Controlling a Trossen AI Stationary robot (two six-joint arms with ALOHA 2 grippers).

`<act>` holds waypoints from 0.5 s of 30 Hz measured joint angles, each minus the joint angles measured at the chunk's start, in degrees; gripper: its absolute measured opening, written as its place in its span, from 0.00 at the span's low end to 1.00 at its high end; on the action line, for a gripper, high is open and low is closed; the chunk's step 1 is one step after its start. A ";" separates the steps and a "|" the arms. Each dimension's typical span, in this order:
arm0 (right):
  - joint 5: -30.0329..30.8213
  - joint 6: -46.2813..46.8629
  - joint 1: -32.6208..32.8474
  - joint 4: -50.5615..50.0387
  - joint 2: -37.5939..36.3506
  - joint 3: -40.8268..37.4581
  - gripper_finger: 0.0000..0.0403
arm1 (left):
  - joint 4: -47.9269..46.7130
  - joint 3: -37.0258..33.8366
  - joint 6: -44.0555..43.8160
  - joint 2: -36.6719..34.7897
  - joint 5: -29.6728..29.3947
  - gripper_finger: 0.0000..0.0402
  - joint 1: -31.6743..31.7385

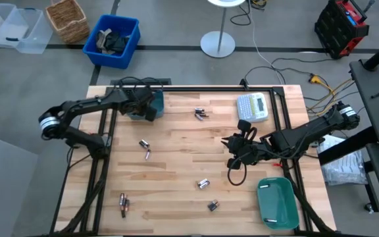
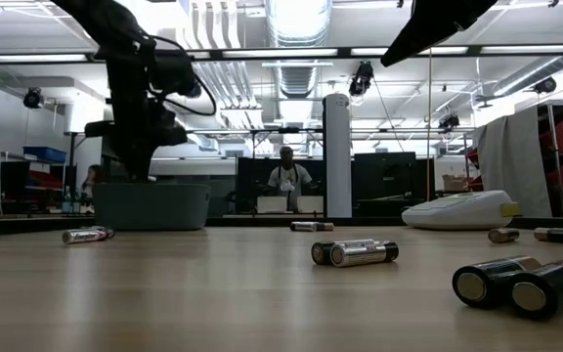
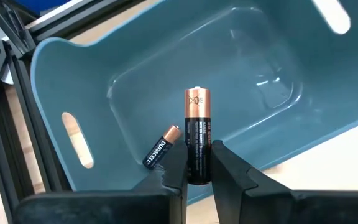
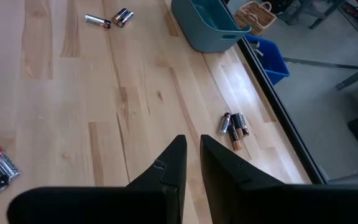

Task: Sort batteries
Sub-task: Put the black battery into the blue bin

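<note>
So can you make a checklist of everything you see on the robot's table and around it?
Surface: wooden table, pale planks, dark frame rails.
Job's things: loose batteries in small groups across the table; blue-grey bin holds one copper-topped battery; green tray at the table's corner.
Clutter: label maker by the far edge.
Grippers: left gripper over the blue-grey bin, shut on a copper-and-black battery; right gripper above bare wood, fingers nearly together, holding nothing.
Cables: black cable loop under the right arm; wires on the floor.
Surroundings: blue crate, wicker basket, a person far behind.
</note>
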 joint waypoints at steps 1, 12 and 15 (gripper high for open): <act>0.00 0.00 0.00 0.00 0.00 0.00 0.10 | 0.01 0.00 0.09 0.32 0.00 0.07 0.03; 0.00 -0.02 0.00 0.00 0.00 0.00 0.10 | 0.02 0.02 0.72 1.70 0.00 0.07 0.09; 0.00 0.00 0.02 0.00 0.00 0.00 0.10 | 0.02 0.02 0.71 1.70 0.00 0.07 0.09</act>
